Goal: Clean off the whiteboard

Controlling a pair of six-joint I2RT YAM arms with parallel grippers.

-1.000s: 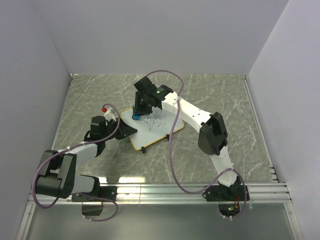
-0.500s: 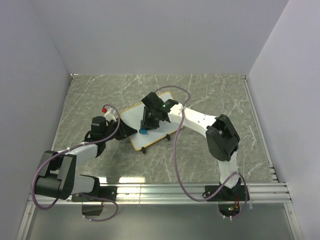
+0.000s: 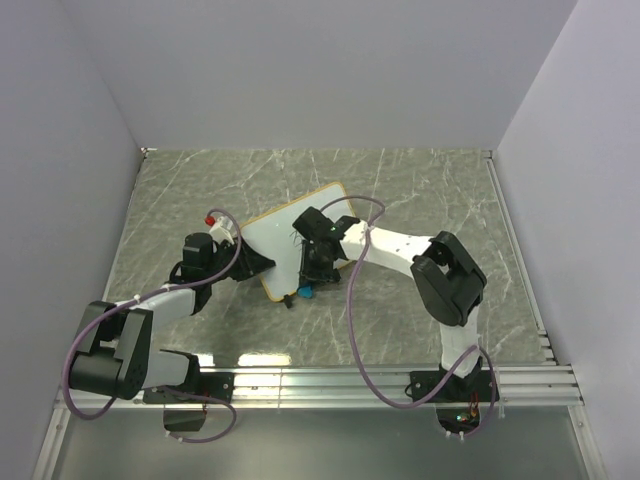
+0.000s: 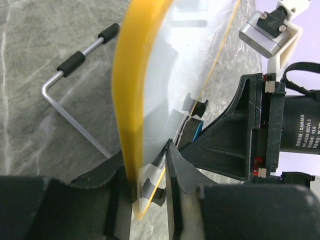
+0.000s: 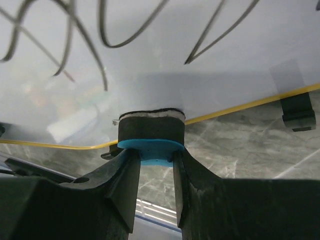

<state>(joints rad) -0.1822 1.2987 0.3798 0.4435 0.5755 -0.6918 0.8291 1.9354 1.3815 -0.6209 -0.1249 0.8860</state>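
The whiteboard [image 3: 272, 243] has a tan-yellow frame and stands tilted up on its near edge at mid-table. My left gripper [image 3: 251, 266] is shut on its near-left edge; in the left wrist view the frame [image 4: 131, 100] sits between the fingers of that gripper [image 4: 145, 172]. My right gripper [image 3: 307, 283] is shut on the blue eraser [image 3: 304, 293] at the board's lower edge. In the right wrist view the eraser [image 5: 151, 134] presses its felt against the board [image 5: 210, 75] just above the frame. Black scribbles [image 5: 80, 45] remain higher up.
A red part sits on my left wrist, behind the gripper. The board's bent wire stand [image 4: 75, 70] with black sleeves rests on the marble table [image 3: 430, 190]. A black foot [image 5: 298, 113] sticks out at the board's edge. Grey walls close in the sides.
My right gripper has swept the eraser from the board's far-left part down across its face to the near edge. The board has stayed in place; most scribbles in the top view are gone.
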